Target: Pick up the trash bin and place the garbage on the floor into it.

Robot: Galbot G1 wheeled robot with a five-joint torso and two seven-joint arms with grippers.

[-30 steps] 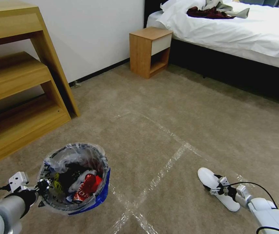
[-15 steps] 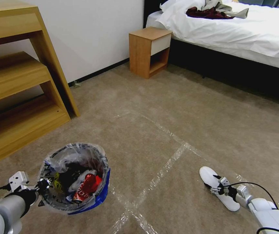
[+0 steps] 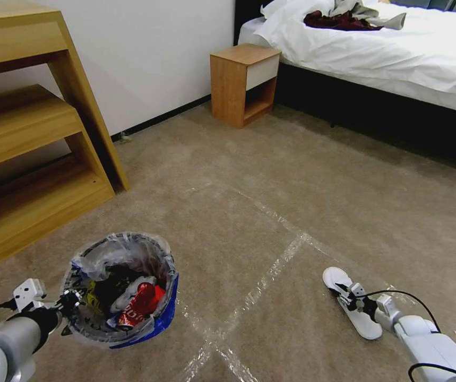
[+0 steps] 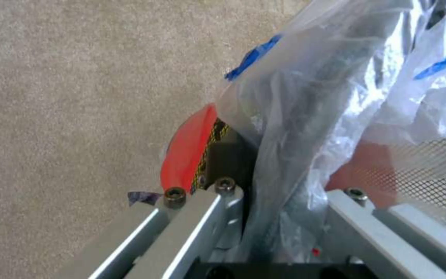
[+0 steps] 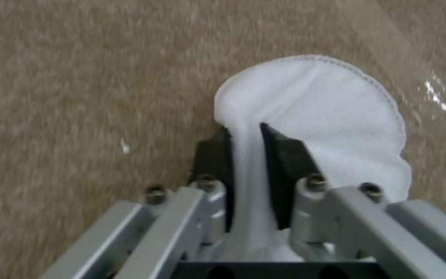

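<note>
The trash bin (image 3: pixel 156 321), blue-banded and lined with a crinkled clear bag, is at the lower left of the head view. It holds a crushed red can (image 3: pixel 138 306) and other litter. My left gripper (image 3: pixel 70 306) is shut on its near rim. In the left wrist view, the left gripper (image 4: pixel 264 170) pinches the bag and rim above the red base (image 4: pixel 187 151). A white insole (image 3: pixel 363 321) lies on the carpeted floor (image 3: pixel 291 175) at the lower right. My right gripper (image 3: pixel 352 300) is shut on it. The right wrist view shows the insole (image 5: pixel 331 116) folded up between the right gripper's (image 5: pixel 246 153) pads.
A stepped wooden shelf unit (image 3: pixel 31 132) stands at the left by the wall. A small wooden nightstand (image 3: pixel 243 82) and a bed (image 3: pixel 397 58) with white bedding are at the back. Shiny tape strips (image 3: pixel 270 273) cross the open carpet between bin and insole.
My right gripper has shifted slightly left and away with the insole pinched in it. The left gripper and the bin have hardly moved.
</note>
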